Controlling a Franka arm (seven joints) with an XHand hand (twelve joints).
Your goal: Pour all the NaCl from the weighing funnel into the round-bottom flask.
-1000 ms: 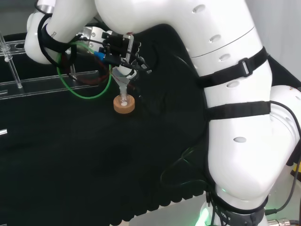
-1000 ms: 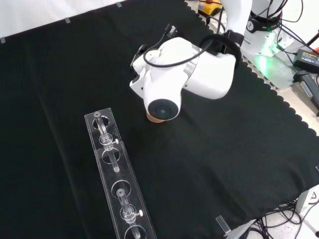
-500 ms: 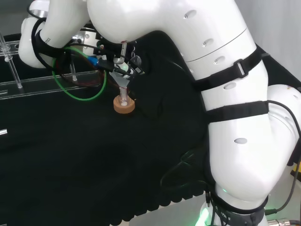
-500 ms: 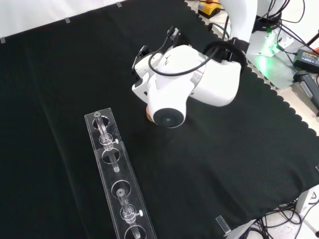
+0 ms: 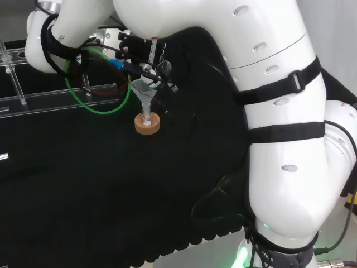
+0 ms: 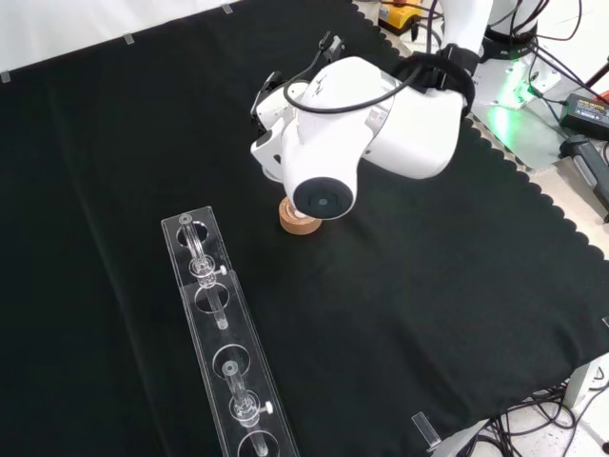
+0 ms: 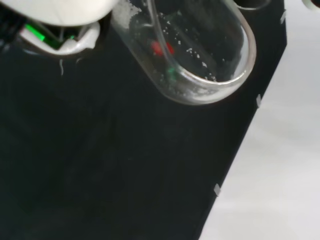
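In the head view the hand is shut on the clear weighing funnel, tipped above a frosted funnel whose stem points down into the neck of the small round-bottom flask. The flask sits on a cork ring. In the wrist view the weighing funnel's glass bowl is close and large, with white grains clinging to its wall, and a blurred white part of the hand is beside it. In the front view the arm's white link with a grey cap stands before the hand, and the cork ring pokes out below it.
A long clear rack with glass pieces in its holes lies to the lower left of the cork ring in the front view; in the head view the rack runs behind the hand. A green cable loops under the wrist. Black cloth lies around the ring.
The arm's link has risen in the front view, uncovering more of the cork ring. In the head view the hand shifted a little while the frosted funnel's stem stayed in the flask.
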